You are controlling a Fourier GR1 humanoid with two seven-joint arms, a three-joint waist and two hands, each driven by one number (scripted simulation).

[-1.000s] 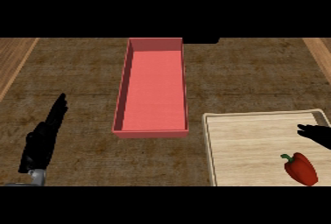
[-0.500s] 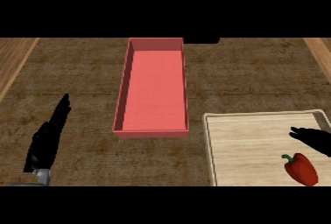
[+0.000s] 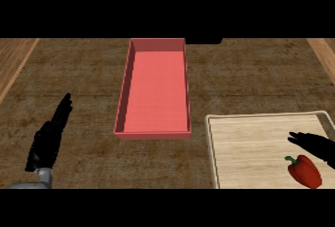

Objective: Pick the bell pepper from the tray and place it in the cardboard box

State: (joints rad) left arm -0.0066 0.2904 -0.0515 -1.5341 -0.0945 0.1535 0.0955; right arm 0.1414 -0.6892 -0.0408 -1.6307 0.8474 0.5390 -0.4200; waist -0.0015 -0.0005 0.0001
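A red bell pepper (image 3: pixel 305 171) lies near the lower right corner of the pale wooden tray (image 3: pixel 248 150). My right hand (image 3: pixel 315 145) reaches in from the right edge just above the pepper, fingers straight and pointing left, close to it but holding nothing. The long pink-red box (image 3: pixel 154 88) stands left of the tray, in the middle of the counter, with nothing inside. At the lower left my left hand (image 3: pixel 49 139) rests open, fingers pointing up.
The dark wooden counter (image 3: pixel 262 75) surrounds the box and tray. Lighter wood strips (image 3: pixel 13 66) run along the far left and far right edges.
My right hand has moved down and left over the tray, closer to the pepper. The left hand has shifted slightly. The pepper and box stay put.
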